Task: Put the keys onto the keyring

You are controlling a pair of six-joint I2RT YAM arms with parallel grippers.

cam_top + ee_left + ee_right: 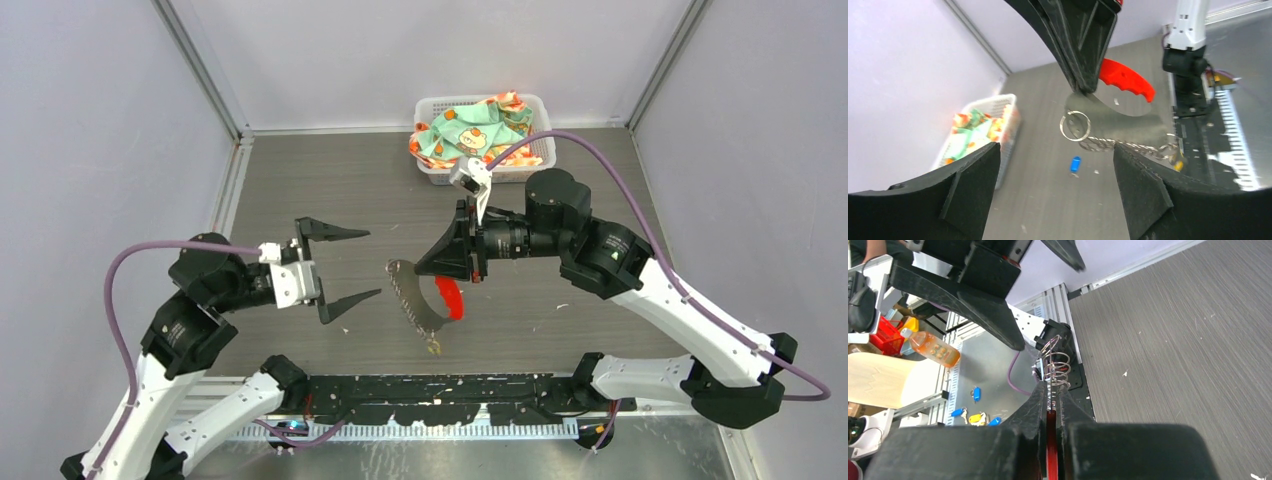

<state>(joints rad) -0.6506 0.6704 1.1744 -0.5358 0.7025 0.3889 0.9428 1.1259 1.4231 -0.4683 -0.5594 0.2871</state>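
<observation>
My right gripper [422, 270] is shut on the red tag [451, 298] of the keyring [412, 296], holding it above the table. The ring [1075, 125] and chain-like bunch hang from it, and a key with a yellow tag [433, 347] dangles at the chain's end. In the right wrist view the red tag [1051, 440] is clamped between the pads, and the wire rings [1057, 367] stick out past them. A key with a blue tag [1075, 164] lies loose on the table under the ring. My left gripper [372, 263] stands wide open and empty, facing the ring from the left.
A white basket [432, 172] with a patterned cloth stands at the back of the table. The black front rail [450, 395] runs between the arm bases. Past the table edge, spare tagged keys [973, 417] and an orange bottle [935, 350] lie on a bench.
</observation>
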